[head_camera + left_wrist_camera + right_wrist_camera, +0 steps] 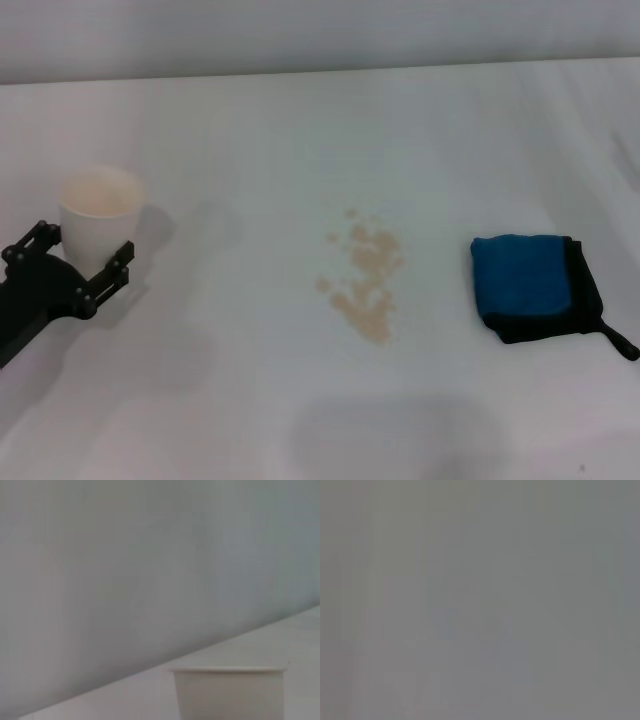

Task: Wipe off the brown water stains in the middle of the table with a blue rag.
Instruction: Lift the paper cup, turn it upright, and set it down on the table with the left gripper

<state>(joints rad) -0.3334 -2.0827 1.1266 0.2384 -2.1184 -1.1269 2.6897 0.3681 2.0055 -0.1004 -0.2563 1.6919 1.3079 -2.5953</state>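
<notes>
Head view is showing the brown water stains (365,283) sitting mid-table (250,400), their cluster running from far to near. The blue rag (530,285) is lying well to their right, its black loop tail pointing right and toward the robot. The left gripper (85,262) is standing spread around a white paper cup (100,215) at far left

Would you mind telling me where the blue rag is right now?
In the head view, the blue rag lies flat on the table's right side, beside the brown water stains, untouched.
</notes>
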